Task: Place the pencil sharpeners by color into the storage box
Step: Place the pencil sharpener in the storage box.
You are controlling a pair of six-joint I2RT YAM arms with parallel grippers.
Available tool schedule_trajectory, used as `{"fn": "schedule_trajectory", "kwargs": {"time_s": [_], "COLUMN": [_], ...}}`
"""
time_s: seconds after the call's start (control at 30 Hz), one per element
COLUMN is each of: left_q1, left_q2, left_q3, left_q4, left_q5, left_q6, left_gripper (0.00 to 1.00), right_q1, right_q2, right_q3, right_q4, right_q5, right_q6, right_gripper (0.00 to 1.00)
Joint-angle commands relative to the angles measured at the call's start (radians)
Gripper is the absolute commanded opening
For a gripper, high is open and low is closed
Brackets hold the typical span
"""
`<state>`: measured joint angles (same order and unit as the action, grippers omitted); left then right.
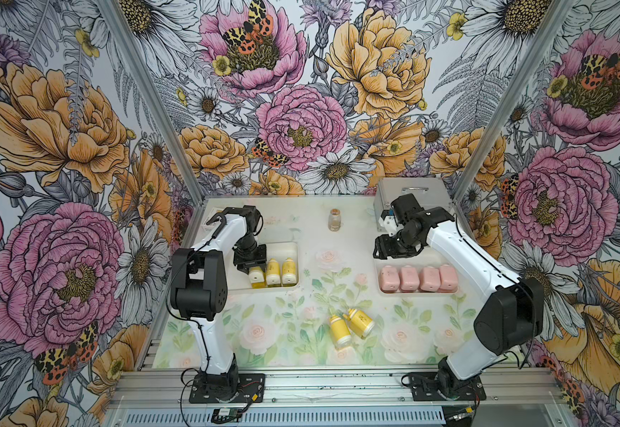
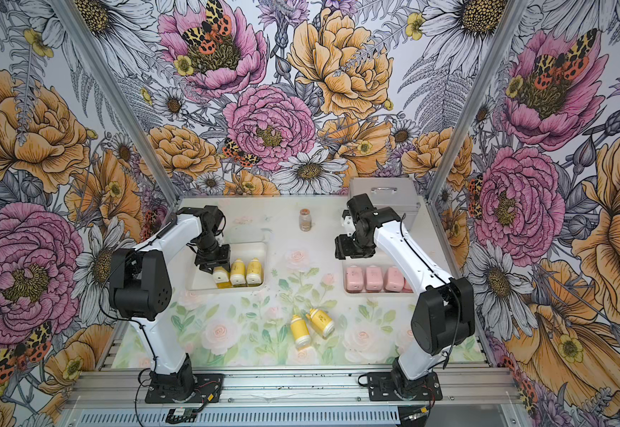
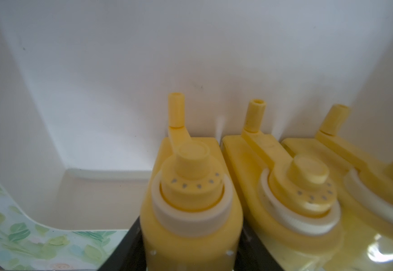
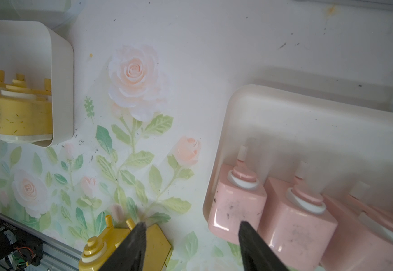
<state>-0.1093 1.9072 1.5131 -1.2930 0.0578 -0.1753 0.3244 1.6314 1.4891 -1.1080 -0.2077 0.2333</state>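
Three yellow pencil sharpeners stand in a row in the left white storage box [image 1: 289, 247]. My left gripper [image 1: 255, 273] is shut on the leftmost yellow pencil sharpener [image 3: 190, 211], a black finger [image 3: 125, 253] pressed on each side, its two neighbours [image 3: 296, 187] right beside it. Several pink pencil sharpeners [image 1: 409, 278] stand in the right white storage box [image 1: 379, 286]. My right gripper [image 4: 193, 234] hangs open and holds nothing, above the mat at that box's near-left corner. Two yellow pencil sharpeners [image 1: 339, 331] [image 1: 360, 322] lie on the mat at the front centre.
A small clear jar [image 1: 334, 220] with brown contents stands at the back centre. A silver metal case [image 1: 426, 192] sits at the back right, behind my right arm. The floral mat [image 1: 301, 292] lies between the two boxes.
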Motion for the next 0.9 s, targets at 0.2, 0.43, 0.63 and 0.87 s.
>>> {"fn": "schedule_trajectory", "kwargs": {"time_s": [0.2, 0.43, 0.63, 0.87], "left_q1": [-0.009, -0.010, -0.009, -0.010], "left_q2": [0.008, 0.010, 0.017, 0.021], "left_q3": [0.003, -0.030, -0.044, -0.071], "left_q4": [0.023, 0.047, 0.059, 0.074], "left_q5": [0.005, 0.006, 0.007, 0.007], "left_q6": [0.013, 0.009, 0.006, 0.002], "left_gripper": [0.25, 0.27, 0.27, 0.27], "right_q1": [0.010, 0.010, 0.010, 0.011], "right_q2": [0.002, 0.003, 0.004, 0.005], "right_q3": [-0.004, -0.004, -0.005, -0.004], "right_q4": [0.019, 0.020, 0.020, 0.020], "right_q5": [-0.004, -0.004, -0.002, -0.004], "right_q6": [-0.017, -0.018, -0.018, -0.018], "right_gripper": [0.65, 0.65, 0.65, 0.65]}}
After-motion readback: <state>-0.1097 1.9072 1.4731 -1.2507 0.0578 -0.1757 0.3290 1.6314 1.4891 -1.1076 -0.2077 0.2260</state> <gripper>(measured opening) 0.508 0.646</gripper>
